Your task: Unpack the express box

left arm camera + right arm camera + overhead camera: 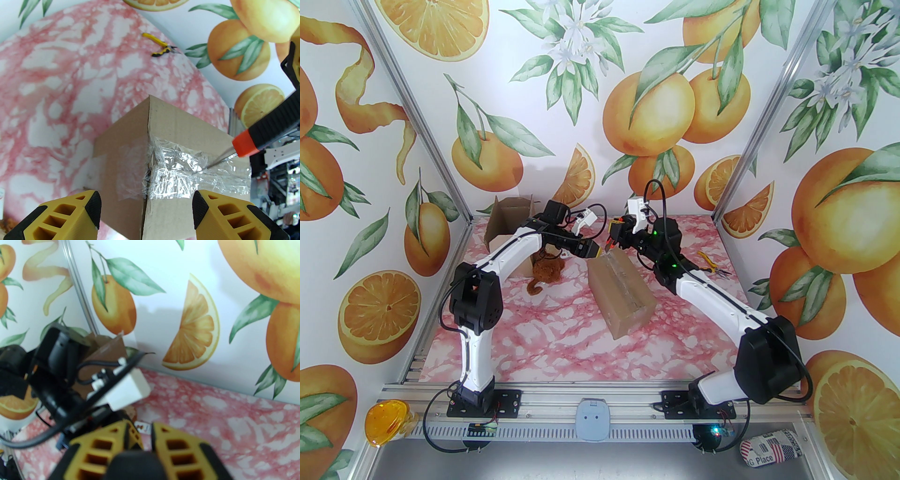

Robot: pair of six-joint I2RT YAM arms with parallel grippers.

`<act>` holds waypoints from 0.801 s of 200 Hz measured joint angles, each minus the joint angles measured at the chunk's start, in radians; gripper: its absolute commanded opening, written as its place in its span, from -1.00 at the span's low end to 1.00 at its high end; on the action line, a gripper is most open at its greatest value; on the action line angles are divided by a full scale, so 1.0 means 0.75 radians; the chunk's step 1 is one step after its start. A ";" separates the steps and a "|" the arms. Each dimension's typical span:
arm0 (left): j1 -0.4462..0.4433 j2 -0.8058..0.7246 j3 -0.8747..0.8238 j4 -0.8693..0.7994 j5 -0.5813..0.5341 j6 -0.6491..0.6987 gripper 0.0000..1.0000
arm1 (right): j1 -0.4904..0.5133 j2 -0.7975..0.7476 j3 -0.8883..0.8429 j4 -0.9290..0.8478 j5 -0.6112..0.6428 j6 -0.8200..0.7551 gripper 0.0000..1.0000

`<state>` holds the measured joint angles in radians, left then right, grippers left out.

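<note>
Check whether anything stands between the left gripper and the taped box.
Nothing visible does. The left gripper, jaws open, directly faces the taped end of the box. The cutting tool in the right gripper touches the tape farther along, beside that path, not in it.

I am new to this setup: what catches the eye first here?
A tape-sealed cardboard box lies mid-table, where a knife in the right tool touches its tape. The left tool stands open at the box's end. A brown plush toy lies by an opened box, far left.
</note>
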<state>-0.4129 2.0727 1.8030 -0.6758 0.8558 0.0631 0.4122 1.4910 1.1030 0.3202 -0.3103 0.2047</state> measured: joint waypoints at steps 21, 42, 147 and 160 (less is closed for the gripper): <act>-0.001 0.031 0.000 -0.020 0.018 0.010 0.24 | 0.012 0.006 -0.011 0.025 0.028 -0.020 -0.79; -0.001 0.042 0.000 -0.032 0.023 0.022 0.24 | 0.024 0.006 -0.035 0.047 0.066 -0.038 -0.80; -0.003 0.051 -0.017 -0.027 0.043 0.031 -0.02 | 0.072 0.012 -0.107 0.113 0.183 -0.126 -0.81; -0.003 0.051 -0.022 -0.020 0.050 0.029 -0.07 | 0.076 0.012 -0.121 0.139 0.194 -0.131 -0.81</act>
<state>-0.4149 2.1109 1.7866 -0.6910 0.8932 0.0849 0.4694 1.4998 1.0122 0.4248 -0.1650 0.1066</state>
